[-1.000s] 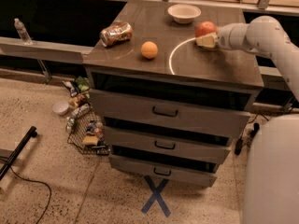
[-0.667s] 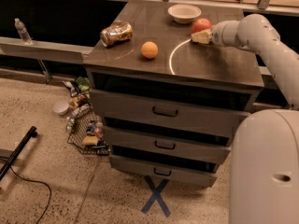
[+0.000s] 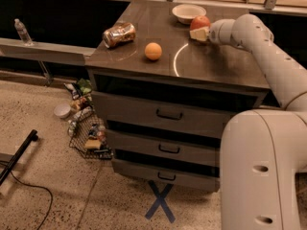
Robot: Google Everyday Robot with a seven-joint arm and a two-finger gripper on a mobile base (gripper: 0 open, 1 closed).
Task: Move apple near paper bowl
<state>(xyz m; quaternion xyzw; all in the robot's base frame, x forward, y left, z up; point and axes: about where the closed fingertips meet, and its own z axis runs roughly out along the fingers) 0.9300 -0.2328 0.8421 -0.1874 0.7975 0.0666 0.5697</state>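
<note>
The red apple (image 3: 200, 22) sits on the dark countertop (image 3: 211, 66) at the back right, just in front and right of the off-white paper bowl (image 3: 188, 12). My gripper (image 3: 199, 33) reaches in from the right on its white arm and is right up against the apple's front side. Its pale fingers touch or enclose the apple.
A small orange fruit (image 3: 153, 51) lies mid-counter. A dented metallic can (image 3: 119, 34) lies on its side at the left. Drawers (image 3: 168, 114) are below. A wire basket of litter (image 3: 88, 135) and a white cup (image 3: 62, 110) are on the floor at left. A blue X (image 3: 160, 201) marks the floor.
The gripper and the apple have moved together toward the back left, closer to the paper bowl. The arm has swung in nearer the camera.
</note>
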